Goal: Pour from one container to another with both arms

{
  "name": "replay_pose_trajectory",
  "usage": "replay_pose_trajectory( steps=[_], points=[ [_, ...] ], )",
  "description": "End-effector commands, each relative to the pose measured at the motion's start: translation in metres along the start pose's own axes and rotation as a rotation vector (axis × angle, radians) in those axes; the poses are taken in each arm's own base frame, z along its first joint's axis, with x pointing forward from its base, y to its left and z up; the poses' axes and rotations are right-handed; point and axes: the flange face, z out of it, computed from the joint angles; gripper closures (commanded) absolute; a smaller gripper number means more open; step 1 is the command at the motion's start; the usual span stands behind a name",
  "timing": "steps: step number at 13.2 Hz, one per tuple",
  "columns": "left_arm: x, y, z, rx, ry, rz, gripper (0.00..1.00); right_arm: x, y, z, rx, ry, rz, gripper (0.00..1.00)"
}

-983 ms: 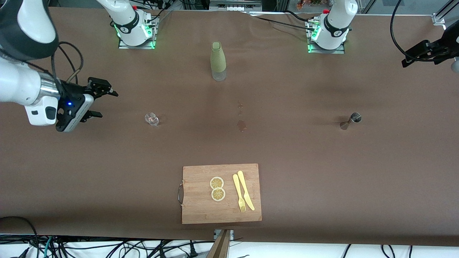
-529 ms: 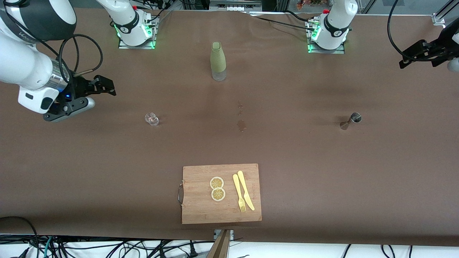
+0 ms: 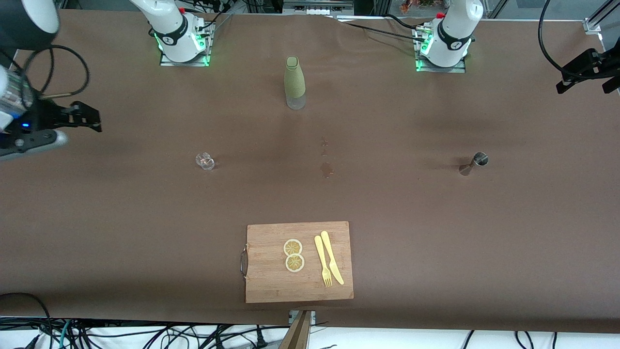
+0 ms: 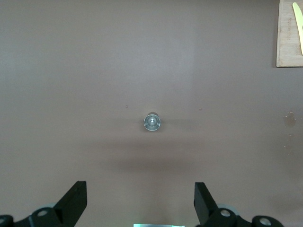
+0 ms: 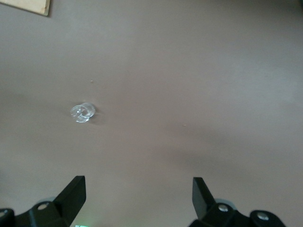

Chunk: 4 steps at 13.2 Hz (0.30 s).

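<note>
The tiny clear glass tumbler (image 3: 205, 161) stands upright on the brown table toward the right arm's end; the right wrist view shows it from above (image 5: 83, 112). The small silver jigger (image 3: 474, 162) stands toward the left arm's end and appears in the left wrist view (image 4: 152, 122). My right gripper (image 3: 89, 118) hangs open and empty in the air near the table's edge at its own end, well apart from the tumbler (image 5: 138, 179). My left gripper (image 3: 581, 86) hangs open and empty over its end of the table, apart from the jigger (image 4: 139, 185).
A tall olive-green sleeved bottle (image 3: 294, 82) stands mid-table near the bases. A wooden cutting board (image 3: 271, 286) with two lemon slices (image 3: 293, 255), a yellow fork (image 3: 323, 261) and knife (image 3: 332, 257) lies nearest the front camera. A damp stain (image 3: 326, 169) marks the table's middle.
My right gripper has swung away from the tumbler toward its end of the table. The left gripper has drifted slightly toward its own end. Tumbler and jigger have not moved.
</note>
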Motion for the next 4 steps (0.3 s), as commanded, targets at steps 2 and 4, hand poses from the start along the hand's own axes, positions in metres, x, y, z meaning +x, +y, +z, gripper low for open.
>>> replay_pose_trajectory(
  steps=[2,4],
  points=[
    [0.0060,-0.0037,-0.0022,-0.012,0.000,0.015,0.00,-0.0306,-0.0047,-0.0436,-0.028,0.026,-0.010,0.00],
    [0.0059,-0.0045,-0.0014,-0.012,-0.003,0.013,0.00,-0.0365,-0.0009,-0.0396,-0.023,-0.018,0.007,0.00]
  ],
)
